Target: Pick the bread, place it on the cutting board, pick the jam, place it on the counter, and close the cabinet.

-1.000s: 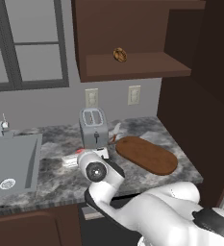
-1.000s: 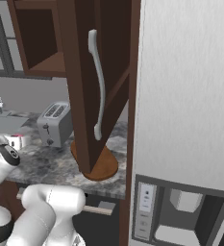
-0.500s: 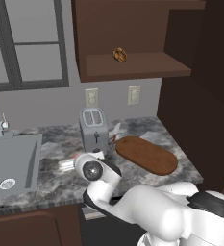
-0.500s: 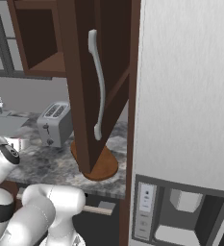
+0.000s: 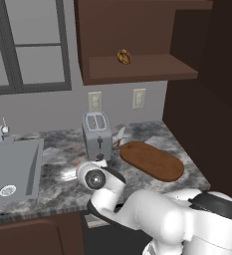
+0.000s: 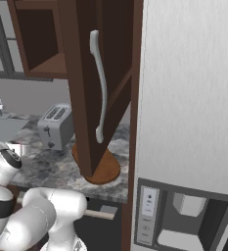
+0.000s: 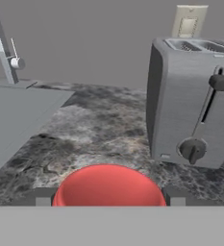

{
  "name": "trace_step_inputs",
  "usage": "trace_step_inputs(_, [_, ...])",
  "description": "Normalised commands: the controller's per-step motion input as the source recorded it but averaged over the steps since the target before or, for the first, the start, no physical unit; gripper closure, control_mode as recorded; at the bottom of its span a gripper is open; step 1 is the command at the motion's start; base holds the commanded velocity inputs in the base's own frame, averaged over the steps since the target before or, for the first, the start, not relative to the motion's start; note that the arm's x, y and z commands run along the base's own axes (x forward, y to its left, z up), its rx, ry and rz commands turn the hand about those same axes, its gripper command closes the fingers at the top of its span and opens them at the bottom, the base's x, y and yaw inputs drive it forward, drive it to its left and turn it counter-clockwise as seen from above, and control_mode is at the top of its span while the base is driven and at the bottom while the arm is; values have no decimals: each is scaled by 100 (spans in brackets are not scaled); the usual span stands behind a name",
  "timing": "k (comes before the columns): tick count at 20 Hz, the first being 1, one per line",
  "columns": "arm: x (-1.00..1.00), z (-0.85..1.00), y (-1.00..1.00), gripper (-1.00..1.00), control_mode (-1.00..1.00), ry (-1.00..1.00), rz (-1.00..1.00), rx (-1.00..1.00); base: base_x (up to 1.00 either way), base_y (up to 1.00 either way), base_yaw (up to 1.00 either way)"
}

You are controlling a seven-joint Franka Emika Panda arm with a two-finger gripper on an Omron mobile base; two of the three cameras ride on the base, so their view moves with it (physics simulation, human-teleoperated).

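Right now the red jam jar (image 7: 108,185) sits squarely between the two fingers (image 7: 40,197) of the gripper (image 7: 108,199), its rounded top rising just in front of the hand camera. One dark finger stands at each side of the jar, close against it, so the gripper appears to be pinching the jam; the actual contact at the finger pads is hidden by the jar itself. The marbled counter (image 7: 99,129) stretches out ahead of the hand.

Ahead of the gripper and off to the right stands the grey toaster (image 7: 195,101), near the jar but apart from it, with a wall socket (image 7: 188,21) above it. Ahead and to the left lies the sink (image 7: 17,115) with its tap (image 7: 3,48) behind it.

From the left base camera, the bread (image 5: 123,56) rests on the shelf of the open cabinet (image 5: 137,67), high above the hand and well apart from it. The cutting board (image 5: 151,160) lies flat on the counter to the right of the toaster, well apart from the gripper. From the right base camera, the cabinet door (image 6: 93,88) stands swung open, its silver handle (image 6: 100,93) facing the camera.
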Motion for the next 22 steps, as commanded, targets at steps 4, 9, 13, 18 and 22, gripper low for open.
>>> trace_step_inputs(4, [0,-18,0,100,-100,0,0,0,0,0,0])
trace_step_inputs(9, [2,-14,0,100,-100,0,0,0,0,0,0])
trace_step_inputs(13, [3,-8,0,100,-100,0,0,0,0,0,0])
trace_step_inputs(18, [1,-10,0,100,-100,0,0,0,0,0,0])
trace_step_inputs(22, [0,-9,0,100,-100,0,0,0,0,0,0])
